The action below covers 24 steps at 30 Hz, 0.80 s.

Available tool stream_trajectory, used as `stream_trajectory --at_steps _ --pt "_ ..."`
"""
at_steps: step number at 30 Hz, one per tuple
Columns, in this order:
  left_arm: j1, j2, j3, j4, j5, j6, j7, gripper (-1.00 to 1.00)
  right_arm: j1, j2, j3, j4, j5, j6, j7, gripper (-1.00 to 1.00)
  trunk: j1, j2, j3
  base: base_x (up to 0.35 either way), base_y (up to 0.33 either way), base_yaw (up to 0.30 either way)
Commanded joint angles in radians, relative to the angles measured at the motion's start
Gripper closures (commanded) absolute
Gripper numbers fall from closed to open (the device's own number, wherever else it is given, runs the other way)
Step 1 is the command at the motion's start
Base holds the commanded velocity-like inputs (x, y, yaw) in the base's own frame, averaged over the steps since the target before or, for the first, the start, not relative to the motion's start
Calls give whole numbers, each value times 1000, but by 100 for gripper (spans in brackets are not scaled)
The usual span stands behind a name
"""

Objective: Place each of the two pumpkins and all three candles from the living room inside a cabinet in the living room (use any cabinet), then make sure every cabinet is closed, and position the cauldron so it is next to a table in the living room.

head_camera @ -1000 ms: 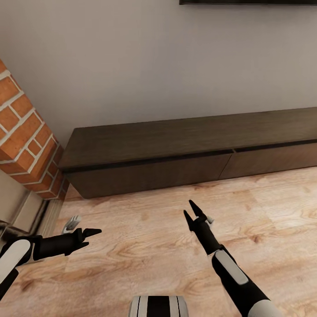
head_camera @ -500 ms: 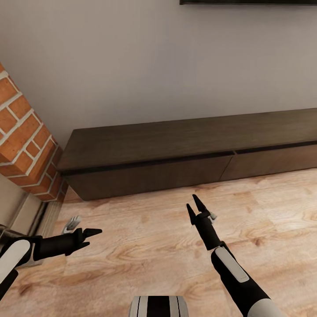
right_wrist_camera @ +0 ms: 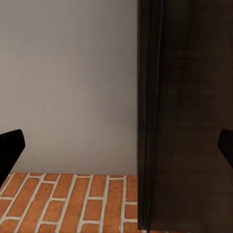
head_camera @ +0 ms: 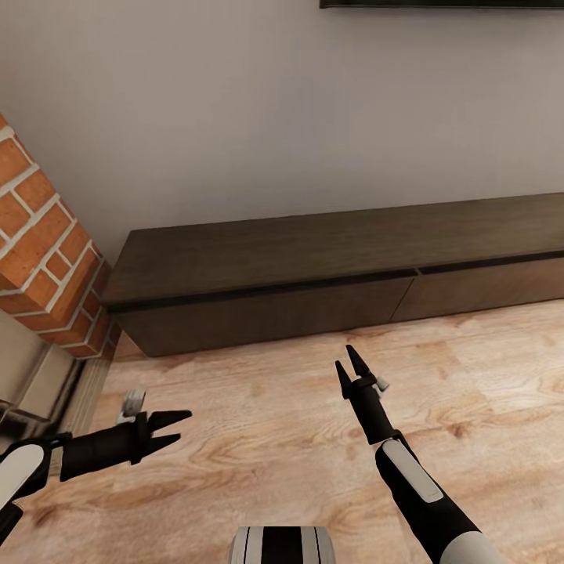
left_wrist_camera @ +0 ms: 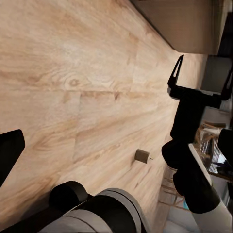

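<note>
The long dark cabinet (head_camera: 313,274) stands shut against the wall, beyond both arms. The left gripper (head_camera: 171,431) and right gripper (head_camera: 350,368) hover over the wood floor (head_camera: 258,407), fingers spread, holding nothing

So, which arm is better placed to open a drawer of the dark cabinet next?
Probably the right. The right gripper is open, points at the cabinet and is nearer its drawer fronts. The left gripper points sideways, farther back over the floor.
</note>
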Motion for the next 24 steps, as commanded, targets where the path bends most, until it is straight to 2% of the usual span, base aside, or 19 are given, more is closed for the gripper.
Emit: stream_trajectory --at_steps 1,4,9,17,24 --pt "4 7 -2 -2 -16 1 -41 -100 -1 -1 3 1 -10 7 5 -100 0 0 -1 0 0 0" --pt "14 31 -7 -14 -24 1 -100 -100 -1 -1 3 1 -10 7 7 -100 0 0 -1 6 0 0" --pt "17 40 -25 -17 -28 0 -156 -100 0 0 3 2 -10 5 12 -100 0 0 -1 128 0 0" --pt "17 42 -43 -17 -37 -2 -170 -100 0 3 4 14 -11 -60 29 -100 0 0 -1 143 0 0" --pt "18 40 -44 -17 -53 -2 -171 -100 0 4 3 17 -10 -73 31 -100 0 0 -1 104 0 0"
